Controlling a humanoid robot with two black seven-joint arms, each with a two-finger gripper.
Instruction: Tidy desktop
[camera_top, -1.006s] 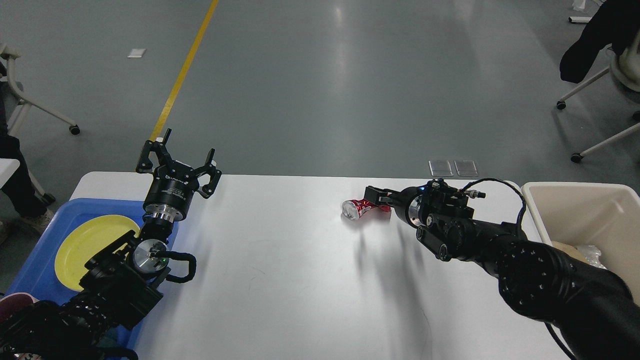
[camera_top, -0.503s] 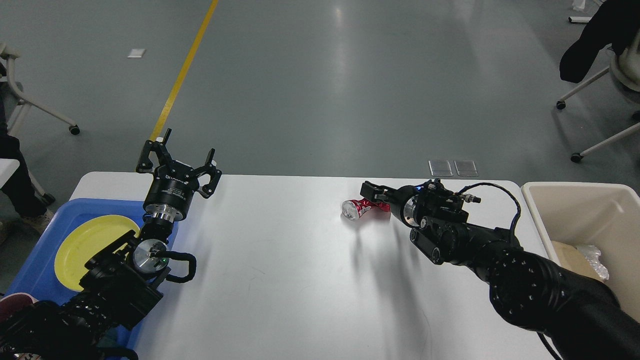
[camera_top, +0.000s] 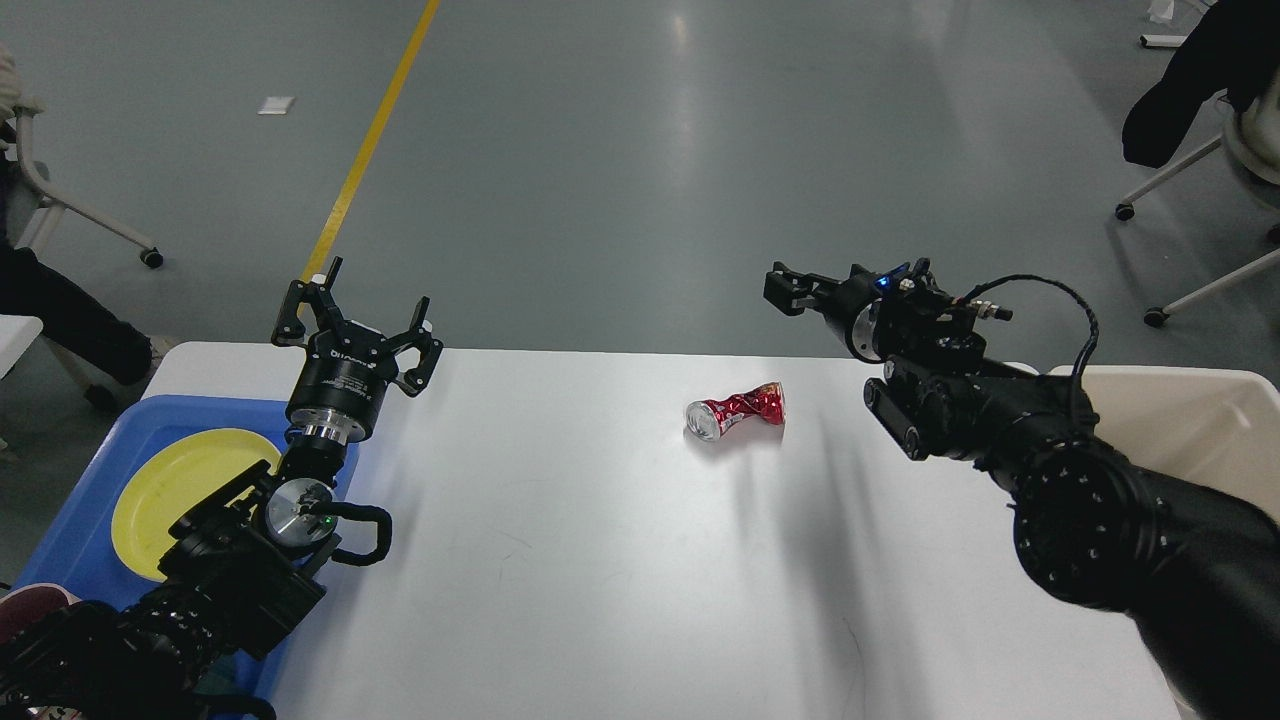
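A: How does the desk (camera_top: 560, 560) look?
B: Wide, white and smooth with rounded corners, filling the lower half of the view. A crushed red can (camera_top: 735, 413) lies on its side near the far edge.
A: The left fingers (camera_top: 352, 322)?
B: Spread wide, holding nothing, raised above the desk's far left corner by the blue tray (camera_top: 70, 520).
A: And the right fingers (camera_top: 785, 288)?
B: Lifted clear of the can, touching nothing; too dark and end-on, so I cannot tell their spread.

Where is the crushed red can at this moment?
In the head view the crushed red can lies on its side on the desktop, right of centre near the far edge, below and left of the raised right pincer.
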